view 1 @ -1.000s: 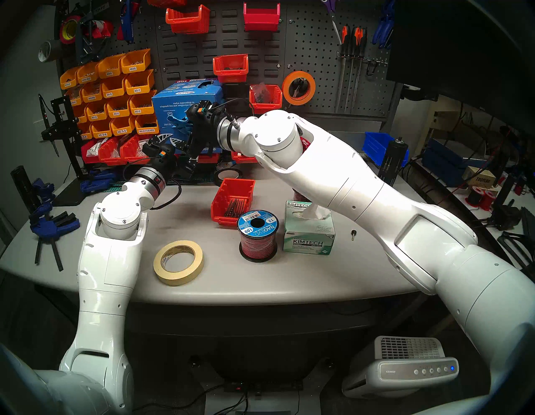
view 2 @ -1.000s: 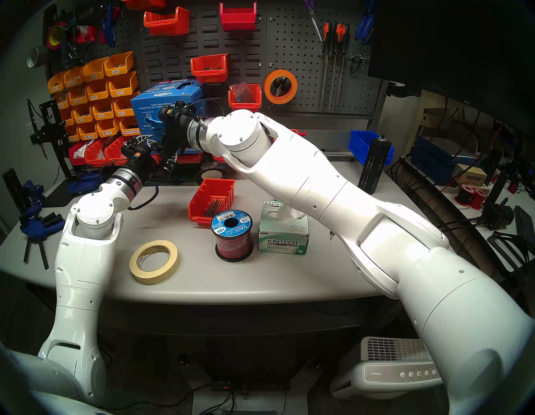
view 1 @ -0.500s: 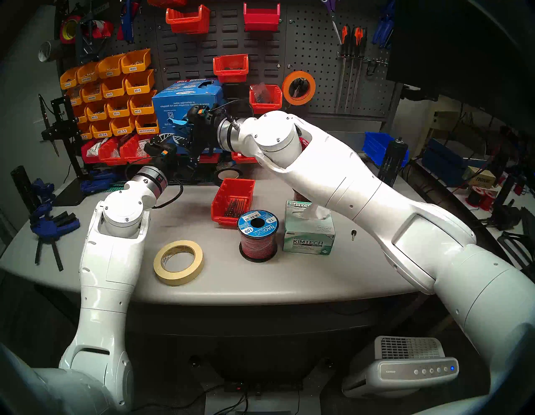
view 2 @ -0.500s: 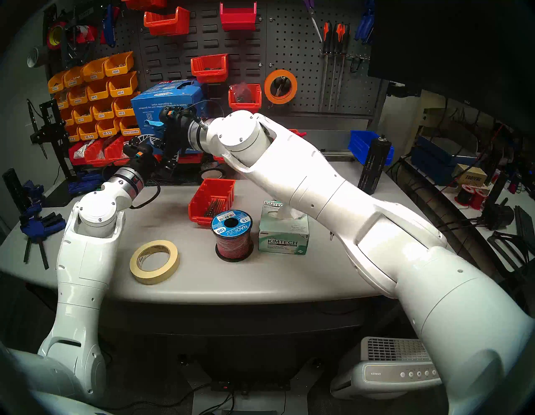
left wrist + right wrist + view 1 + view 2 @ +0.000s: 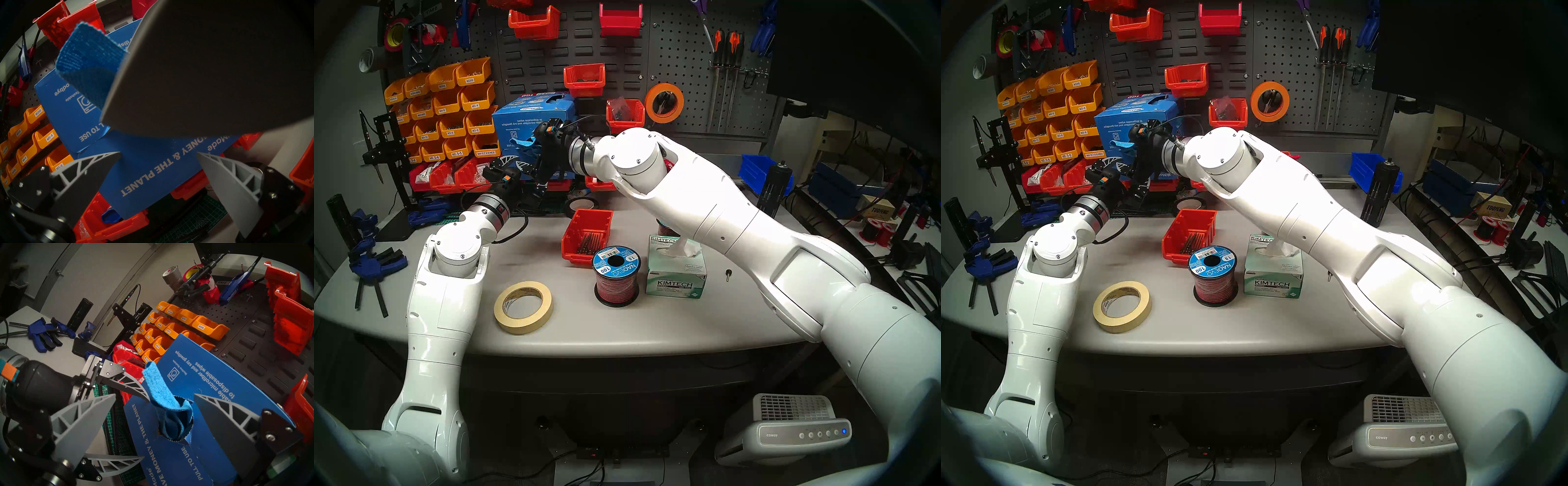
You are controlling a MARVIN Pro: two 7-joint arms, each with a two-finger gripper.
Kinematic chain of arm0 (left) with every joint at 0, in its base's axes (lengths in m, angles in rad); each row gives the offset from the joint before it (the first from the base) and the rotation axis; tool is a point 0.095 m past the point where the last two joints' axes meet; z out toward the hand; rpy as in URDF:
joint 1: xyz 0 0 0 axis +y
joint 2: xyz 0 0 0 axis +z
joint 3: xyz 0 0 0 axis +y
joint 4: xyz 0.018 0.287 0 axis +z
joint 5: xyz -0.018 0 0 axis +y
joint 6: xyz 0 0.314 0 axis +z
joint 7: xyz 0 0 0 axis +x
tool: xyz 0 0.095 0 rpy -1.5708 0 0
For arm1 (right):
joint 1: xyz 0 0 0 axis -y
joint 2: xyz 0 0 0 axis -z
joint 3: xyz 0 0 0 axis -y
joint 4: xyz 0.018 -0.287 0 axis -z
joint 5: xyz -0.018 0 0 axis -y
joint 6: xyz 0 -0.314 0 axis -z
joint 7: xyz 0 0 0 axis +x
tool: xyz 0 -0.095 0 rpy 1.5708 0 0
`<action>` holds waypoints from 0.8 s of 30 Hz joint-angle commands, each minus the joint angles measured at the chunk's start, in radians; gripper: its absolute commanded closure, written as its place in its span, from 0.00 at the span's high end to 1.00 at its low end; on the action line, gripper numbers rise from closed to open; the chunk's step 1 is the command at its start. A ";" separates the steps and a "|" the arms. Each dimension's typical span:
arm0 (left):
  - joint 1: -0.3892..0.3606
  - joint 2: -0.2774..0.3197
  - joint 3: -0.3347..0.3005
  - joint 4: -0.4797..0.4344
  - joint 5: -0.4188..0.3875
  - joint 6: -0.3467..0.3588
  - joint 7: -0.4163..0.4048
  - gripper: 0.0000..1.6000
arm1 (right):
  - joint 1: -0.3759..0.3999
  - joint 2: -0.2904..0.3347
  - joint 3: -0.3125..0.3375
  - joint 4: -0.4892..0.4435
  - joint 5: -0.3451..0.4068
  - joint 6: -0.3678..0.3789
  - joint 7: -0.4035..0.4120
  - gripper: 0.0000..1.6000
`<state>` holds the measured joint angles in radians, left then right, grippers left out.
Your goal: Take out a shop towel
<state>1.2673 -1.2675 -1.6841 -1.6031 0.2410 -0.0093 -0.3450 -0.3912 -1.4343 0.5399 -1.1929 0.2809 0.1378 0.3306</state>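
At the blue carton (image 5: 200,378), the right claw (image 5: 153,400) has reopened, leaving the shop towel (image 5: 163,400) pulled farther out.

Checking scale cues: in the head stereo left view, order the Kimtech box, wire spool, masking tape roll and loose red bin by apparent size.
1. Masking tape roll and Kimtech box: look alike, unranked
2. Loose red bin and wire spool: close; the bin sits farther back, so unsure
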 commanded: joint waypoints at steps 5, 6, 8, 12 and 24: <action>-0.044 0.000 0.004 -0.027 -0.007 -0.006 0.004 1.00 | 0.050 -0.030 0.024 0.015 -0.001 -0.021 0.002 1.00; -0.044 0.000 0.005 -0.027 -0.006 -0.006 0.005 1.00 | 0.050 -0.031 0.023 0.018 -0.001 -0.023 0.003 1.00; -0.044 0.001 0.006 -0.028 -0.007 -0.006 0.006 1.00 | 0.049 -0.031 0.023 0.024 -0.002 -0.026 0.005 1.00; -0.043 0.001 0.009 -0.029 -0.008 -0.006 0.008 1.00 | 0.048 -0.032 0.024 0.027 -0.002 -0.027 0.007 0.88; -0.040 0.005 0.014 -0.042 -0.010 -0.002 0.017 1.00 | 0.048 -0.027 0.024 0.024 -0.003 -0.026 0.021 0.27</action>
<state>1.2690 -1.2612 -1.6715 -1.6066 0.2344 -0.0079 -0.3291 -0.3839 -1.4546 0.5401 -1.1527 0.2741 0.1204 0.3491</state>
